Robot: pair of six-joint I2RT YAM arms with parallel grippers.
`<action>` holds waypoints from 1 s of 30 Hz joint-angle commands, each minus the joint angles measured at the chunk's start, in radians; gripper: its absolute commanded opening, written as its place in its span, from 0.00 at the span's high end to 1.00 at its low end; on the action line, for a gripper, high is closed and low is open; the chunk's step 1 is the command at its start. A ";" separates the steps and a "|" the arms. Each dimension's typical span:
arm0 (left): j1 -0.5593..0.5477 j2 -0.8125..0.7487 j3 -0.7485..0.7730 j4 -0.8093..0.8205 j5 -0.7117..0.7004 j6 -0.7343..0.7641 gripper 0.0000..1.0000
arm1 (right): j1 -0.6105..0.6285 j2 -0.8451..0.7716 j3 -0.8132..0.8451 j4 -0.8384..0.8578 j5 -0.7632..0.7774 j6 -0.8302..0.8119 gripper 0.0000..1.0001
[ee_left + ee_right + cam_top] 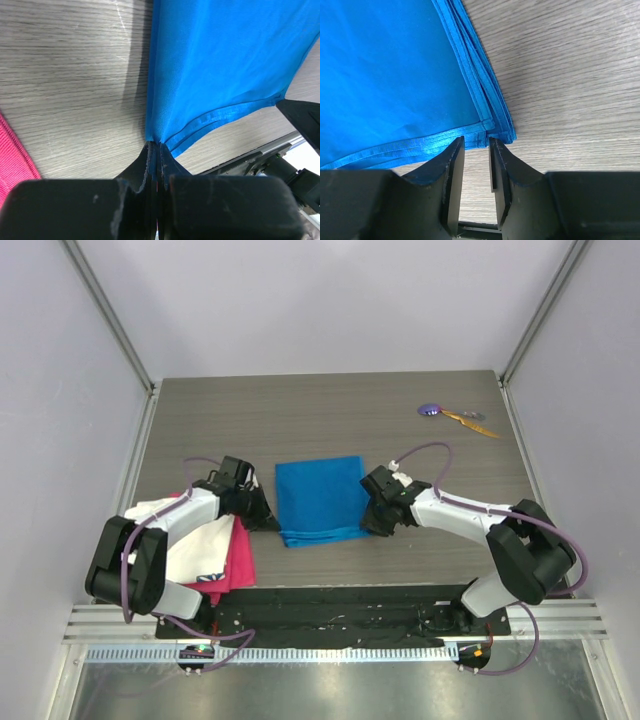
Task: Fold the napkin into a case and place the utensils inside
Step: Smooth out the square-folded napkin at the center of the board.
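**Two near corners, one held, one loose**

The blue napkin [320, 502] lies folded flat in the middle of the desk [330, 415], right between your two arms. It is a bit longer from far to near than from side to side. Its near edge runs straight from one gripper to the other.

Your left gripper [155, 150] is pressed together on the near left corner of the napkin, and the cloth pulls tight from that pinch. Your right gripper [476, 145] is at the near right corner, but its jaws stand a little apart. The edge of the cloth there sits just inside the gap, not yet pinched (so nothing is held on that side). To grab it, I think you just need to close.

There is bare desk past the far edge of the napkin, so a fold away from you has room. On the left, the pink cloth [240, 558] and the white cloth [195, 540] lie close under your left arm, so watch that side. The utensils [432, 410] lie well apart, in the far right corner. Your right arm is the nearer one to them.
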 commanded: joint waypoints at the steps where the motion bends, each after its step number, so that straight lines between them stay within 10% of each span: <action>1: 0.005 -0.034 -0.004 0.035 0.025 -0.005 1.00 | 0.007 0.004 -0.012 0.038 0.010 0.024 0.67; 21: 0.005 -0.047 -0.004 0.029 0.023 -0.001 1.00 | 0.020 0.024 -0.038 0.064 0.013 0.039 0.67; 30: 0.005 -0.060 0.018 0.003 0.020 0.008 1.00 | 0.020 0.012 0.033 -0.002 0.049 0.010 0.88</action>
